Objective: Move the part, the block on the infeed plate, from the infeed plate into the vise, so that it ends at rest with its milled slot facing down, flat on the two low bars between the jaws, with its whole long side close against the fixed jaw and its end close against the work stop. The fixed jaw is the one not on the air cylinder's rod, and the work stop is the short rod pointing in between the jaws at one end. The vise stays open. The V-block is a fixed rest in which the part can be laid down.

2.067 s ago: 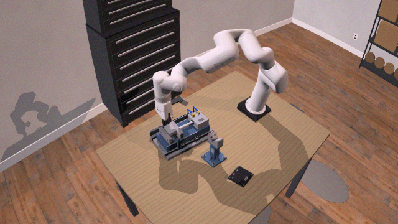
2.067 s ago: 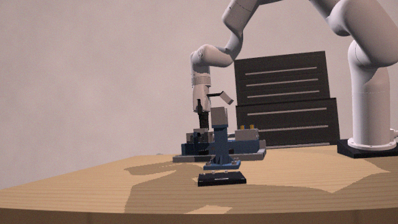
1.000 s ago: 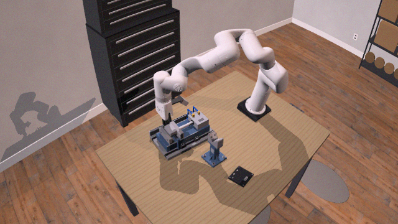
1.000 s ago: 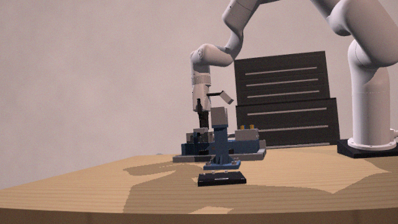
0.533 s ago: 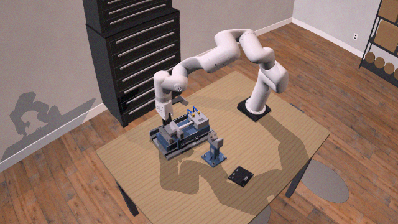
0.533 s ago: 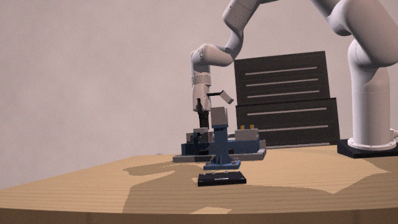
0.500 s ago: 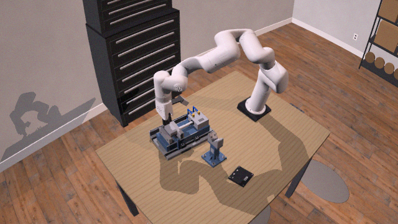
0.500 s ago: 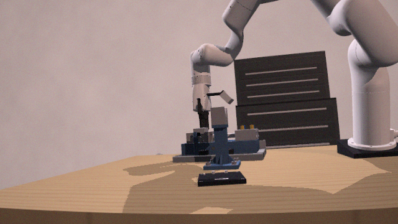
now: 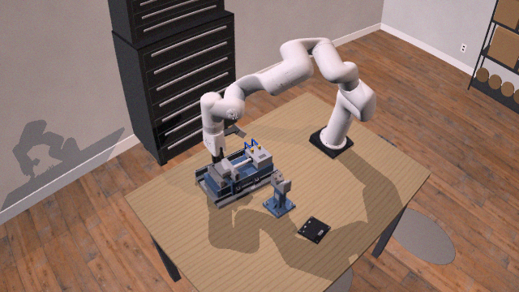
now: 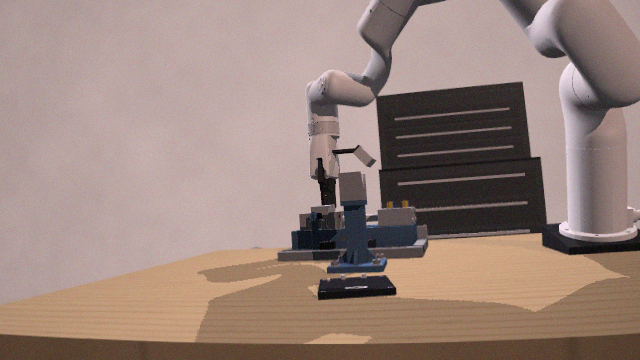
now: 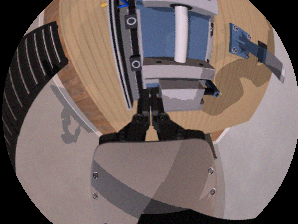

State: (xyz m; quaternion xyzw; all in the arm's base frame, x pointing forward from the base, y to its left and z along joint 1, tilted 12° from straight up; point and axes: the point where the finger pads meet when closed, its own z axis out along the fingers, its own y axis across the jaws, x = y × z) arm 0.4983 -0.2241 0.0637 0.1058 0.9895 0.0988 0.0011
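A wooden counter (image 9: 349, 191) stands on plank flooring beside a black drawer cabinet (image 9: 174, 69). The clenched, empty end effector (image 9: 218, 156) hangs over the vise's (image 9: 237, 178) far-left end; the grey block (image 11: 174, 90) sits between its jaws.

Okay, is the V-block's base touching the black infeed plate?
Apart. The top view shows a strip of table between the V-block's blue base and the infeed plate.
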